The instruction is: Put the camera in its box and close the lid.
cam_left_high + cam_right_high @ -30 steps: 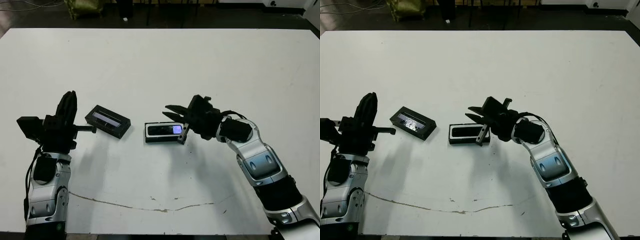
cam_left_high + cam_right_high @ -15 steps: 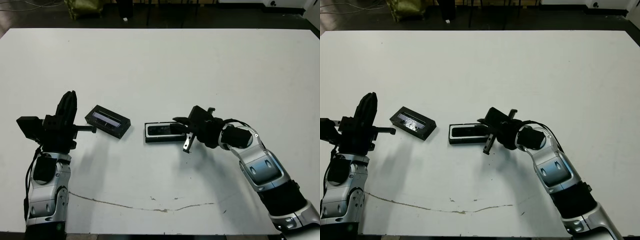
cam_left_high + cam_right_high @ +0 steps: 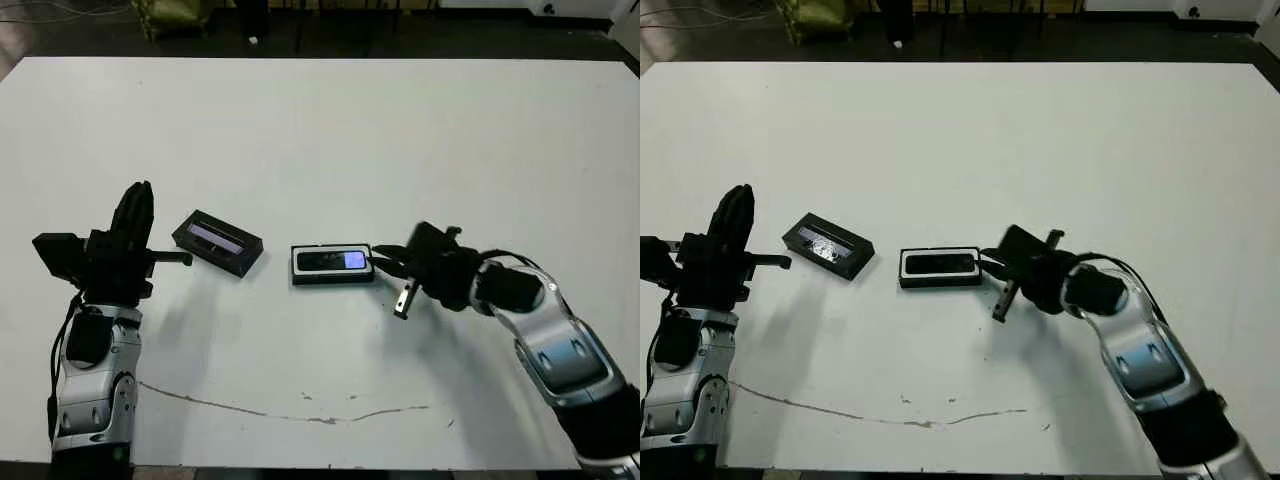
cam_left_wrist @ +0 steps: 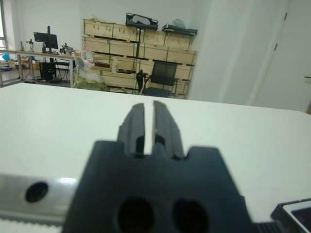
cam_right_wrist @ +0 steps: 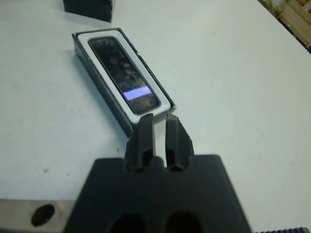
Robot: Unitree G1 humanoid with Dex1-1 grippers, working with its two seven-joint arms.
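On the white table, near its middle: box [image 3: 332,265] is set flat, black walls outside, white lining inside.
Camera [image 3: 332,262]: lies inside the box, flat in the lining, with its bluish-purple patch shown on the end nearer the right gripper.
Lid [image 3: 217,242]: rests on the table just beside the box, on the robot's left, apart from it and turned at an angle; the pale purplish strip window faces up. The box is uncovered.
Right gripper [image 3: 396,280]: is held low beside the box's right end, close to it but not touching; in the right wrist view its fingers [image 5: 144,133] are seen drawn together with only a narrow slit between, nothing held.
Left gripper [image 3: 138,205]: is raised at the table's left side, pointing away from the robot, with the lid just to its right; in the left wrist view its fingers [image 4: 136,125] are seen nearly together, empty.
Table [image 3: 400,140]: is otherwise marked by a thin dark crack line running across the near part.
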